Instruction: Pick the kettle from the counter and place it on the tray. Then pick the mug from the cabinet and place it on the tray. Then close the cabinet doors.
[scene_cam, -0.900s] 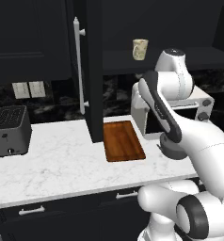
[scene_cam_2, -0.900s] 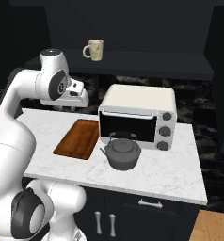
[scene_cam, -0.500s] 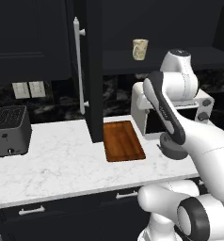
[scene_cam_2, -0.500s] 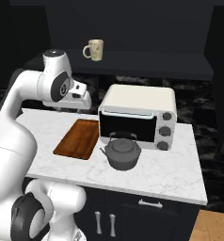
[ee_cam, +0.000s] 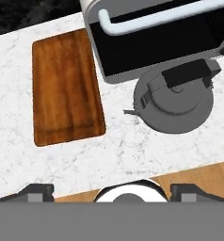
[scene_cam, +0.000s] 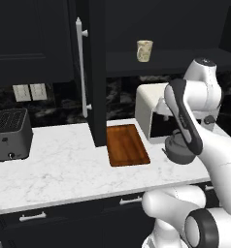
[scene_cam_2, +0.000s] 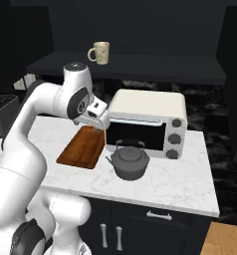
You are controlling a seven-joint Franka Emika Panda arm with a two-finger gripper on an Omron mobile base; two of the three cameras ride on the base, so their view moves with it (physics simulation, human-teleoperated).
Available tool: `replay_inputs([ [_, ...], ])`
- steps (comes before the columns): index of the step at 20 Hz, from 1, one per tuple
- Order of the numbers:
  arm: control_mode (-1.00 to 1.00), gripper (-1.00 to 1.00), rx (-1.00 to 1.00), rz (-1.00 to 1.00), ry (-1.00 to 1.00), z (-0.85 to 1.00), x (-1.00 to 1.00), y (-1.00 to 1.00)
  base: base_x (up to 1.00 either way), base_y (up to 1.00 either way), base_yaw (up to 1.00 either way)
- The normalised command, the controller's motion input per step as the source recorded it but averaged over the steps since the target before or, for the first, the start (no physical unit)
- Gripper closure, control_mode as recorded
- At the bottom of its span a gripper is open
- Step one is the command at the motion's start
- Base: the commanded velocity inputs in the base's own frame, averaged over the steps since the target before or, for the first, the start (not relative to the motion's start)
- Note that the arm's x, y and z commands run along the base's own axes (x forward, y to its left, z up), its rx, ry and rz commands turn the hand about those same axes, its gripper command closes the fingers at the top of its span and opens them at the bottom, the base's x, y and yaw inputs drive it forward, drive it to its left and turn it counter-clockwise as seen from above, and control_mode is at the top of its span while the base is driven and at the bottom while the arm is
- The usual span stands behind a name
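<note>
The dark grey kettle (scene_cam_2: 130, 162) stands on the white counter (scene_cam_2: 182, 175) in front of the toaster oven, partly hidden by my arm in the left base view (scene_cam: 179, 151). The hand view looks down on the kettle (ee_cam: 175, 101), with the wooden tray (ee_cam: 67, 87) to its left. My gripper (scene_cam_2: 102, 128) hangs above the tray's right end, left of the kettle and apart from it. Its fingertips (ee_cam: 37, 192) stand wide apart, open, holding nothing. The cream mug (scene_cam: 144, 50) sits on the cabinet shelf (scene_cam_2: 155, 67). The left cabinet door (scene_cam: 92, 72) stands open.
A white toaster oven (scene_cam_2: 146, 122) stands right behind the kettle, its handle bar close above the lid. A dark toaster (scene_cam: 10, 133) sits at the counter's left. The open door's edge hangs just left of the tray (scene_cam: 127, 145). The counter's front edge (ee_cam: 180, 172) is near.
My hand has moved right and down, from over the tray's left toward the kettle. The kettle, tray and mug have stayed where they were.
</note>
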Motion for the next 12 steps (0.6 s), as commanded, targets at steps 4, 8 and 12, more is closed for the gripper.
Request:
replay_inputs([
  [4,-1.00,-1.00,0.06,-0.52,0.12,-0.20,0.00,-0.42,0.00,0.00,0.00],
  [8,-1.00,-1.00,0.10,-0.41,0.03,-0.22,0.01,-0.56,0.00,0.00,0.00],
  [12,-1.00,-1.00,0.13,-0.26,0.03,-0.24,0.04,-0.63,0.00,0.00,0.00],
])
